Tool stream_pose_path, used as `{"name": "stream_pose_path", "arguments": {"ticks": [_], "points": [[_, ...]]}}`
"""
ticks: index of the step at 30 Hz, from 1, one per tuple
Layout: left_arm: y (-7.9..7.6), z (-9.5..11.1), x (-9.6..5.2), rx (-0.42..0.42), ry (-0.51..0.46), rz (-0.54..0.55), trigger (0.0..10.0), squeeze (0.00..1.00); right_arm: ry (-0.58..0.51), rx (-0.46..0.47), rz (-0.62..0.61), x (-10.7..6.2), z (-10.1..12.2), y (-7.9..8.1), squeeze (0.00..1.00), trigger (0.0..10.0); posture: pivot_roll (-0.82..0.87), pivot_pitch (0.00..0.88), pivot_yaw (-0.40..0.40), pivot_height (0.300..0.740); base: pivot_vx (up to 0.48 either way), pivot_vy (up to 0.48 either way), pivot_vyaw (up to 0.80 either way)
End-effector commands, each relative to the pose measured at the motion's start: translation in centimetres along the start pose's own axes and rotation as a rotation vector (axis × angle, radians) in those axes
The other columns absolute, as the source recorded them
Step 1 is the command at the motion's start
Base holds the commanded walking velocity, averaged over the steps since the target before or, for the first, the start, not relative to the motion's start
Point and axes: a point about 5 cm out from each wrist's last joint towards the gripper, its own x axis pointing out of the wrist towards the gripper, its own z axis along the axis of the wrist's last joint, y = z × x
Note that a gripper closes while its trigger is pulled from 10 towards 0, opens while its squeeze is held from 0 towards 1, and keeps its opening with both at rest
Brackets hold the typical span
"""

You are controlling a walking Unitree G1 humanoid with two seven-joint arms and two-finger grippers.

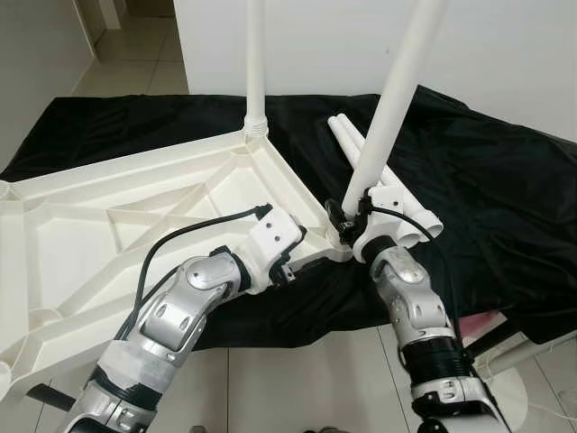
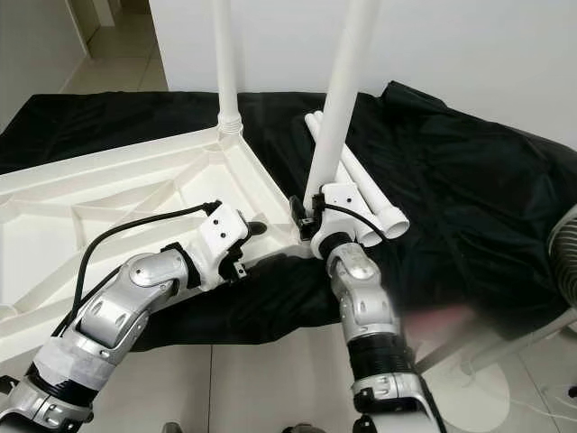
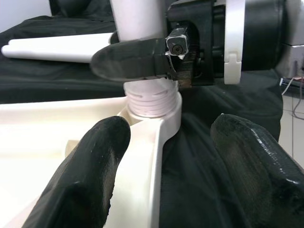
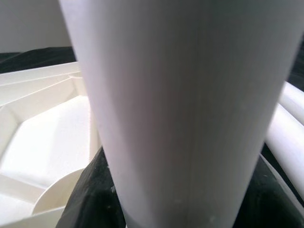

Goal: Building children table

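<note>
Left eye view: black cloth (image 1: 505, 180) covered the surface across the upper and right frame. White tabletop (image 1: 135, 216), upside down with ribs showing, lay at left and centre on the cloth. One leg (image 1: 256, 63) stood upright in the far corner socket, upper centre. A second leg (image 1: 389, 117) stood tilted in the near corner socket (image 3: 152, 102), frame centre. Two spare legs (image 1: 397, 194) lay just behind it. Right pincer (image 1: 347, 221) pinched the tilted leg near its base. Left pincer (image 3: 164, 142), fingers spread, sat astride the tabletop's near corner edge.
</note>
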Motion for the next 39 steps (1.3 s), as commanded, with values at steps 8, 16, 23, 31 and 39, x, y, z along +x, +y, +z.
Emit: {"name": "stream_pose_path", "arguments": {"ticks": [8, 16, 23, 31, 39], "points": [[0.0, -0.3, -0.1, 0.006, 0.015, -0.022, 10.0, 0.00, 0.010, 0.091, -0.255, -1.5, -1.0, 0.2, 0.00, 10.0, -0.06, 0.039, -0.029, 0.740, 0.000, 0.000, 0.00], [-0.1, -0.5, -0.2, 0.005, 0.022, -0.026, 10.0, 0.00, -0.026, 0.131, -0.156, -1.5, 0.2, 1.8, 0.57, 10.0, -0.06, 0.050, -0.029, 0.740, 0.000, 0.000, 0.00], [0.1, -0.5, -0.3, 0.005, 0.023, -0.019, 10.0, 0.00, -0.045, 0.116, -0.134, -1.4, 0.8, 1.3, 1.00, 10.0, -0.07, 0.055, -0.027, 0.740, 0.000, 0.000, 0.00], [0.3, -0.5, -0.3, 0.005, 0.021, -0.010, 10.0, 0.00, -0.062, 0.020, 0.082, -0.9, 1.6, -0.2, 0.00, 10.0, -0.07, 0.054, -0.022, 0.740, 0.000, 0.000, 0.00], [0.5, -0.4, -0.2, 0.009, 0.017, -0.011, 10.0, 0.00, -0.034, -0.079, 0.292, -0.6, 1.1, -0.9, 0.00, 10.0, -0.07, 0.047, -0.014, 0.740, 0.000, 0.000, 0.00]]}}
